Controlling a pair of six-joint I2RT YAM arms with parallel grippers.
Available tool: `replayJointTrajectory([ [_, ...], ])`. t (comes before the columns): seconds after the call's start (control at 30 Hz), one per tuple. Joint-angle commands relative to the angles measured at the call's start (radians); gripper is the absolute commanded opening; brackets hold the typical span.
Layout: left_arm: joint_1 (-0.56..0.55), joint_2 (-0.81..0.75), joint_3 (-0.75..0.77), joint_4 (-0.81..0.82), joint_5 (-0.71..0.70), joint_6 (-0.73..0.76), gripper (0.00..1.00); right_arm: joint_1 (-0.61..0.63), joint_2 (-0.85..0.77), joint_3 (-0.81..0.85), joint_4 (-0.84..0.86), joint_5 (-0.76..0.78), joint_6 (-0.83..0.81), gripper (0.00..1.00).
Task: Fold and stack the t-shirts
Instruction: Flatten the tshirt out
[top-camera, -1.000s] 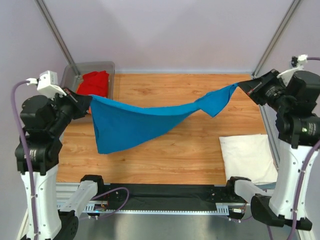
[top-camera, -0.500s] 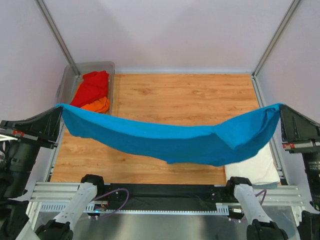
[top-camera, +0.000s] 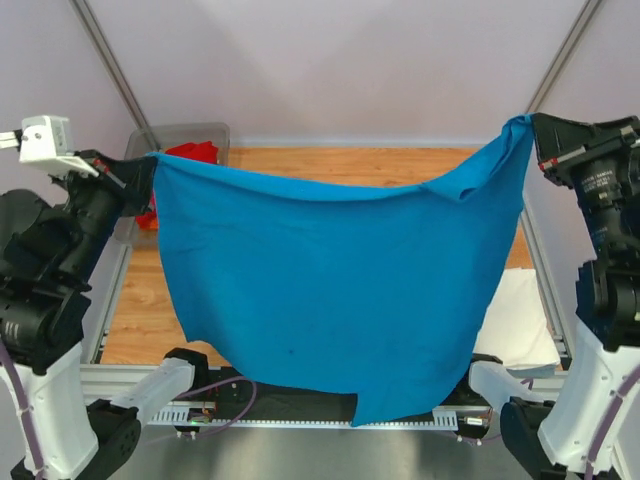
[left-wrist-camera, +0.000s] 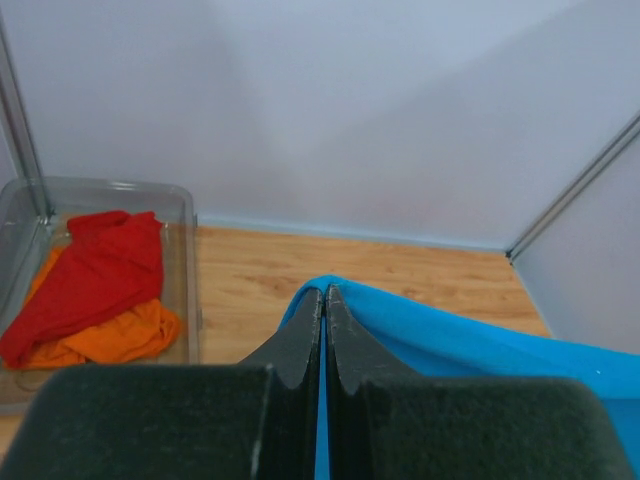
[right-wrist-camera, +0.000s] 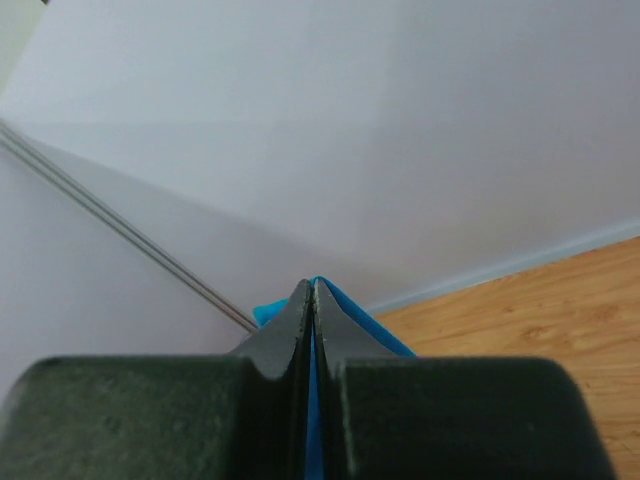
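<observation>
A bright blue t-shirt (top-camera: 330, 290) hangs spread like a curtain high over the table, covering most of it in the top view. My left gripper (top-camera: 150, 165) is shut on its upper left corner, and my right gripper (top-camera: 527, 128) is shut on its upper right corner. In the left wrist view the blue cloth (left-wrist-camera: 450, 335) runs out from between the closed jaws (left-wrist-camera: 325, 292). The right wrist view has blue cloth (right-wrist-camera: 345, 305) pinched at the jaw tips (right-wrist-camera: 312, 285). A folded white t-shirt (top-camera: 520, 325) lies on the table at the right. A red t-shirt (left-wrist-camera: 95, 275) and an orange one (left-wrist-camera: 125, 335) lie crumpled in the tub.
A grey see-through plastic tub (left-wrist-camera: 185, 260) stands at the table's back left corner. Metal frame posts (top-camera: 110, 65) rise at both back corners. The wooden table top (top-camera: 300, 165) shows behind the hanging cloth.
Both arms have risen and pulled the blue t-shirt from a sagging band into a tall hanging sheet. Its lower edge now drops below the table's near rail.
</observation>
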Motion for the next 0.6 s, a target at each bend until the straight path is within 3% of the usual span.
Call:
replayJointTrajectory([
  [0.0, -0.003, 0.003, -0.005, 0.108, -0.023, 0.022, 0.0, -0.002, -0.004, 0.003, 0.113, 0.039, -0.001, 0.0],
  [0.33, -0.003, -0.126, -0.062, 0.128, 0.019, 0.028, 0.0, -0.002, -0.174, -0.076, 0.195, 0.091, -0.004, 0.0],
  [0.57, -0.005, -0.223, -0.037, 0.128, 0.029, 0.039, 0.0, -0.002, -0.258, -0.013, 0.182, 0.091, -0.005, 0.0],
])
